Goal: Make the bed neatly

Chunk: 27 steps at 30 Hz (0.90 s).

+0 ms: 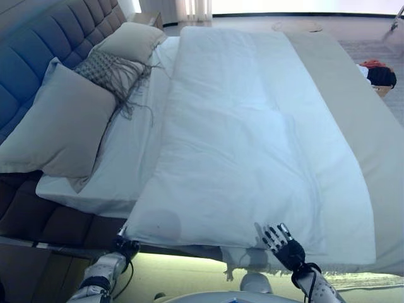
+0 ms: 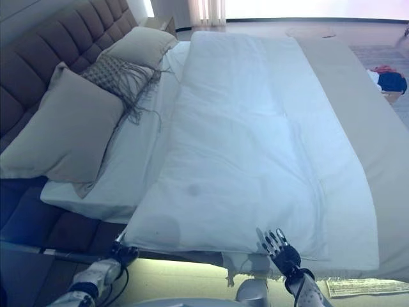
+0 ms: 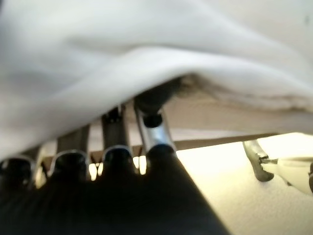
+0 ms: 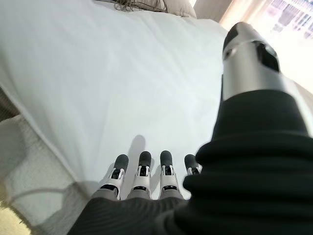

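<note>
While the white duvet lies spread over the bed, its near edge is overlapped by the right hand, held flat with fingers straight. The left hand is tucked under the duvet's near corner; its fingers are partly hidden, so their state cannot be told. Pillows are stacked by the headboard.

the right hand stretches its fingers out straight, side by side, dark tips hovering above the white duvet, with the thumb raised apart from them. the duvet's edge runs diagonally over a beige textured bedspread. pillows show at the far end.
</note>
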Motion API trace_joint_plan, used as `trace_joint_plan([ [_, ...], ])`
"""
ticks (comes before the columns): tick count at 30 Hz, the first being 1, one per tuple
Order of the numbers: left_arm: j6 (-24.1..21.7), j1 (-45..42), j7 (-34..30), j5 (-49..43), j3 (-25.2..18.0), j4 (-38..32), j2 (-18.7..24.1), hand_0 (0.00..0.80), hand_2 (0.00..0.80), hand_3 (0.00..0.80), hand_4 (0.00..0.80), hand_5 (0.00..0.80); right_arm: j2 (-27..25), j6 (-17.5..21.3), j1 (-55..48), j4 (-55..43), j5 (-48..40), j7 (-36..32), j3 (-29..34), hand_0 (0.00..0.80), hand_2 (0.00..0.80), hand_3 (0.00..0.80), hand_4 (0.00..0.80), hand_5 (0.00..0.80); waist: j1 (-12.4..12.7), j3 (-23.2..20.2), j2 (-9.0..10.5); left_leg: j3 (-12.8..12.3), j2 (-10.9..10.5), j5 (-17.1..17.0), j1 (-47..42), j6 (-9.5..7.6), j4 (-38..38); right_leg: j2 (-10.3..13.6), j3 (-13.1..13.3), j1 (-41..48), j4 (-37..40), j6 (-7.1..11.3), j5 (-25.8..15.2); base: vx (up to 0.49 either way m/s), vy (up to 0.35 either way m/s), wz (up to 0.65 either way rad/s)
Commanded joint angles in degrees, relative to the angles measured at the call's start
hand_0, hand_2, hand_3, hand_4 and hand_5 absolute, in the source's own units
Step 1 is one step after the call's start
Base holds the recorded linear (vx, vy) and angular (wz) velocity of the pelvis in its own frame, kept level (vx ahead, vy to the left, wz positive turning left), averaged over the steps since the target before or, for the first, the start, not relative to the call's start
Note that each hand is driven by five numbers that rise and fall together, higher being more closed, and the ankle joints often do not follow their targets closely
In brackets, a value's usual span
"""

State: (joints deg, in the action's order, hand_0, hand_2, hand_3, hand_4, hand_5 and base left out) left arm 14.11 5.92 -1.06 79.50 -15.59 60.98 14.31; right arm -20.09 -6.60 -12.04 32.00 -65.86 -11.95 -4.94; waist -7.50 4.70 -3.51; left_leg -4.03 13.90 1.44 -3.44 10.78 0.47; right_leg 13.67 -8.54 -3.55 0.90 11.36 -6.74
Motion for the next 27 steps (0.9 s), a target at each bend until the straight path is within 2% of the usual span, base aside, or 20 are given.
trace_joint_plan([
  [1,-11.28,-0.69,0.14,4.47,-9.99,-4.59,12.03,0.8,0.8,0.8,0.8,0.8,1.69,-0.27,-2.88,-3.81,0.38,-0.18,3.48,0.0,0.0,0.0,0.0,0.0,3.95,0.03,2.32,3.46,-3.58,-0.75,4.35,-3.8,5.14,-1.54,1.0,0.47,-10.53,-2.81,9.68,0.061,0.069,0.05],
  [5,-13.61,-2.4,1.5,5.75,-9.02,-6.47,9.48,0.8,0.8,0.8,0.8,0.8,1.6,-0.13,-4.17,-2.93,0.01,-1.92,5.81,0.0,0.0,0.0,0.0,0.0,4.69,0.2,2.62,2.32,-2.86,-2.27,4.54,-3.22,3.72,-1.25,-1.03,1.25,-9.38,-2.86,8.99,0.015,0.077,0.11],
  [9,-15.64,-1.92,5.92,4.75,-12.14,-2.82,11.44,0.8,0.8,0.8,0.8,0.8,1.5,0.85,-3.18,-1.09,1.06,-3.01,6.06,0.0,0.0,0.0,0.0,0.0,5.41,0.18,2.2,2.34,-2.87,-3.4,5.05,-2.96,2.38,-0.57,-2.66,1.67,-8.83,-2.46,8.87,0.011,0.087,0.12],
  [12,-17.08,-2.28,9.17,-0.35,-15.15,2.44,14.21,0.8,0.8,0.8,0.8,0.8,1.15,0.7,-2.06,-0.22,0.8,-2.88,5.85,0.0,0.0,0.0,0.0,0.0,5.87,-0.08,2.01,2.14,-2.72,-3.75,4.96,-2.66,2.15,0.03,-3.92,2.44,-8.65,-2.32,9.0,0.052,0.058,0.09],
  [15,-16.77,-3.63,10.34,-3.88,-16.3,7.1,15.38,0.8,0.8,0.8,0.8,0.8,0.86,-0.07,-1.42,-1.02,0.34,-1.88,5.22,0.0,0.0,0.0,0.0,0.0,6.05,-0.51,1.91,1.8,-2.61,-3.85,4.77,-2.4,2.13,0.36,-4.55,3.17,-8.07,-2.21,8.98,0.064,0.036,0.1],
  [18,-17.11,-5.75,9.11,-5.05,-16.58,9.61,13.96,0.8,0.8,0.8,0.8,0.8,1.13,-0.21,-2.02,-2.02,0.55,-0.99,5.05,0.0,0.0,0.0,0.0,0.0,6.4,-0.8,1.81,1.74,-2.7,-3.79,4.71,-2.41,2.25,0.65,-4.98,3.8,-7.54,-2.12,8.94,0.05,0.028,0.11],
  [22,-17.45,-9.86,6.73,-5.73,-17.14,9.64,10.94,0.8,0.8,0.8,0.8,0.8,1.71,0.07,-3.62,-2.46,1.13,-1.2,6.23,0.0,0.0,0.0,0.0,0.0,7.34,-0.93,1.88,2.22,-2.74,-3.39,4.6,-2.55,2.69,0.88,-5.22,4.47,-7.18,-1.95,8.98,0.045,-0.01,0.05],
  [26,-13.22,-12.66,1.84,-7.77,-16.98,7.3,8.96,0.8,0.8,0.8,0.8,0.8,2.08,-0.23,-4.52,-2.67,1.2,-1.13,7.88,0.0,0.0,0.0,0.0,0.0,8.08,-0.95,2.23,2.42,-2.45,-3.19,4.0,-2.58,2.88,0.75,-5.35,5.56,-6.64,-1.87,8.87,0.06,-0.045,0.04],
  [27,-12.46,-12.9,0.46,-7.61,-16.25,6.37,8.48,0.712,0.712,0.712,0.712,0.712,2.06,-0.42,-4.72,-3.11,1.11,-0.88,8.05,0.0,0.0,0.0,0.0,0.0,8.15,-0.94,2.28,2.4,-2.39,-3.1,3.87,-2.59,3.02,0.75,-5.3,5.74,-6.59,-1.86,8.85,0.054,-0.044,0.06],
])
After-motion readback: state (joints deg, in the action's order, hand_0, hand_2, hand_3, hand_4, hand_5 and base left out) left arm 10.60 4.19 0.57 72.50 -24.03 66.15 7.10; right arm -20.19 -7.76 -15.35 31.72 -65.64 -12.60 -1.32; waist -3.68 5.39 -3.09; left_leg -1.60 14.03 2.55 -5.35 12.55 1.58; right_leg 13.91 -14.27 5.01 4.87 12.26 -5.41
